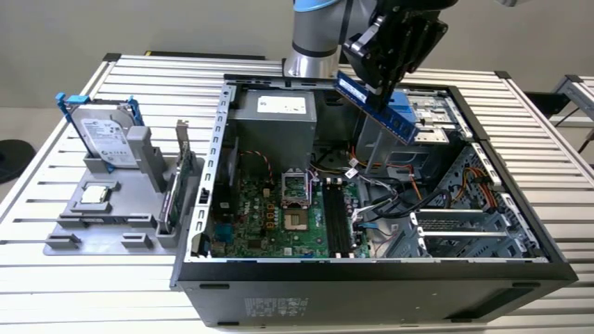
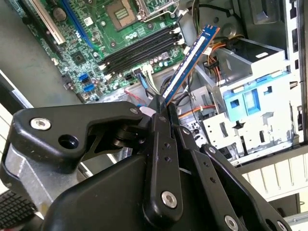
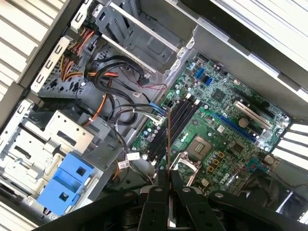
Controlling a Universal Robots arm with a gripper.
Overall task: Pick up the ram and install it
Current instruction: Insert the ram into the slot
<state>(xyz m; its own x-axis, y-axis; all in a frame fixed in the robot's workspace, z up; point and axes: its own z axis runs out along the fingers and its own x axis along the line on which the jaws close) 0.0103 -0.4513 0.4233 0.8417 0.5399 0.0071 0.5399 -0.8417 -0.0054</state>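
The ram (image 1: pixel 379 110), a narrow blue stick with dark chips, hangs tilted in the air above the open computer case (image 1: pixel 371 270), over the drive-bay area. My black gripper (image 1: pixel 373 85) is shut on the stick's middle. In the second wrist view the ram (image 2: pixel 188 63) juts out from the gripper (image 2: pixel 161 109) toward the black memory slots (image 2: pixel 139 50). The first wrist view gives the ram (image 3: pixel 168 139) edge-on, rising from the gripper (image 3: pixel 166 179) and lying over the memory slots (image 3: pixel 174 124). On the motherboard (image 1: pixel 264 226) the memory slots (image 1: pixel 336 221) lie well below the stick.
Loose cables (image 1: pixel 376 202) and a blue drive bracket (image 1: pixel 410 124) sit inside the case near the slots. On the exterior view's left, a grey holder (image 1: pixel 102 216) carries a silver hard drive (image 1: pixel 107 139) and an upright green card (image 1: pixel 174 191).
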